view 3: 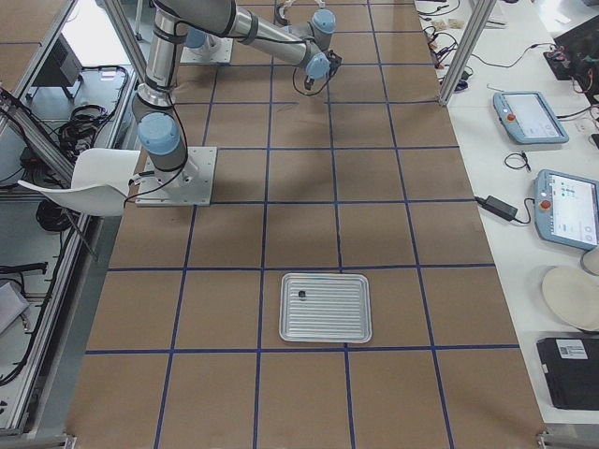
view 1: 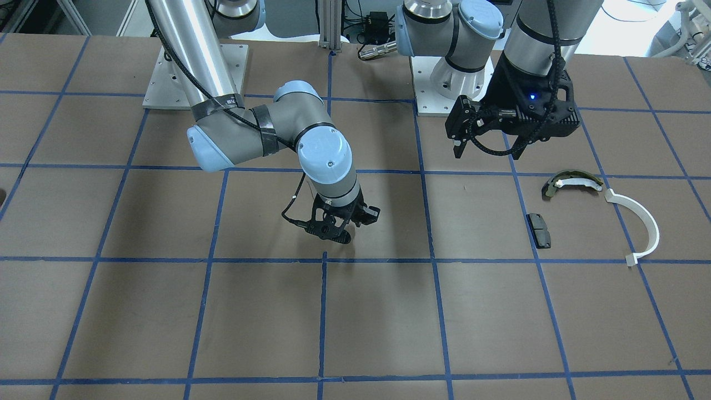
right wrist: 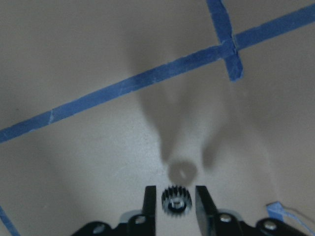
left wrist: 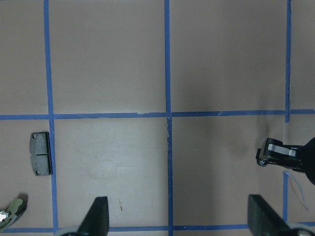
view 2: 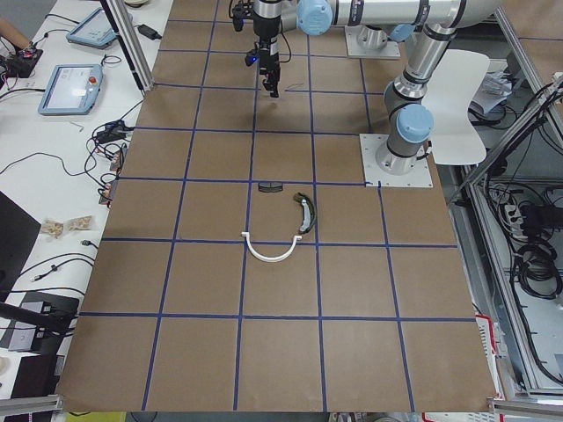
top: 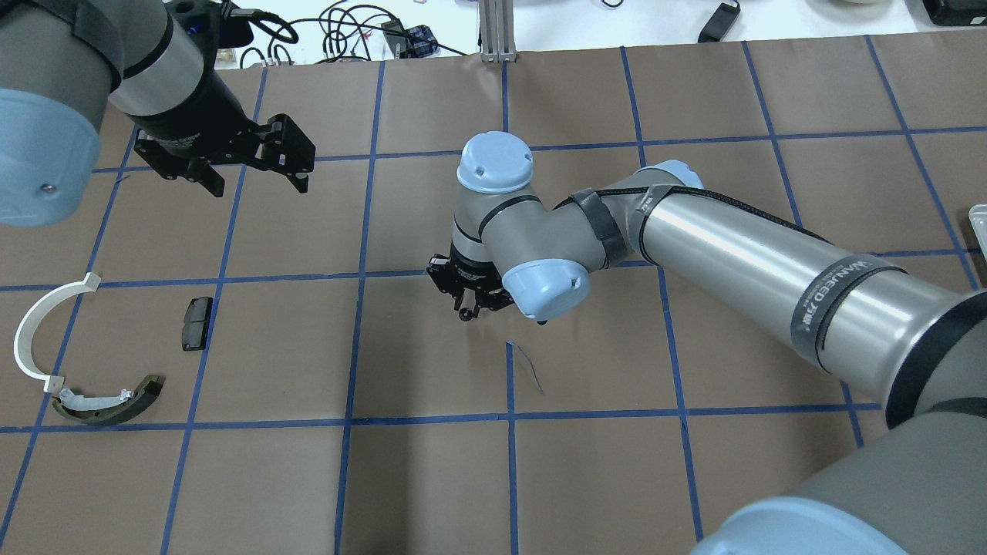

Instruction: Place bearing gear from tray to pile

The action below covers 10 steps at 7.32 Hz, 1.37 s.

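My right gripper [right wrist: 175, 202] is opening around a small dark toothed bearing gear [right wrist: 175, 200] and releasing it a little above the brown table, near its middle [top: 466, 312] [view 1: 333, 236]. The pile lies at the table's left side: a thin white half-ring strip [top: 35, 331] [view 1: 644, 222], an olive-green curved shoe [top: 108, 401] [view 1: 572, 182] and a small black pad [top: 197, 322] [view 1: 539, 229] [left wrist: 41, 153]. My left gripper [top: 254, 181] [left wrist: 179, 221] is open and empty, above the table beyond the pile. The silver tray [view 3: 326, 307] sits far to the right.
The tray holds one small dark part [view 3: 301, 296]; its edge shows in the overhead view [top: 979, 223]. Blue tape lines grid the brown table. The right arm's elbow [top: 540, 223] stretches over the middle. Tablets and cables lie on the side benches.
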{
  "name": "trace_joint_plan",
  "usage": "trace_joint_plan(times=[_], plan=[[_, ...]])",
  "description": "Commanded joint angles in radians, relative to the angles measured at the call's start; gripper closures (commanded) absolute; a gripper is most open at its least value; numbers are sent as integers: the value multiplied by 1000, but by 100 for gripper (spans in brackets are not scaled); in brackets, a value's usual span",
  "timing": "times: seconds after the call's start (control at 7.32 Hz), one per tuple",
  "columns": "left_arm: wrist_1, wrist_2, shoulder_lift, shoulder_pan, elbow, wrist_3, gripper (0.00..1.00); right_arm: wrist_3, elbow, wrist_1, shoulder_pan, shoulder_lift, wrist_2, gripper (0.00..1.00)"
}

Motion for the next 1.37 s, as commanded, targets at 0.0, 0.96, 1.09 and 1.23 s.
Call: trace_joint_plan(times=[0.0,0.96,1.09,1.23], plan=[[0,-1,-1,0,5,0,0,-39,-4,5,-19,-32,-82,0],[1,-1,-3,2,0,-2,0,-937,-8,271,-695,-282,-136,0],[-2,-1,-14,0,-7,-6,0,-1070,-10,278,-799,-282,-137,0],[-11,-1,-23,-14,-7,-8,0,-1210,-8,282,-910,-282,-139,0]])
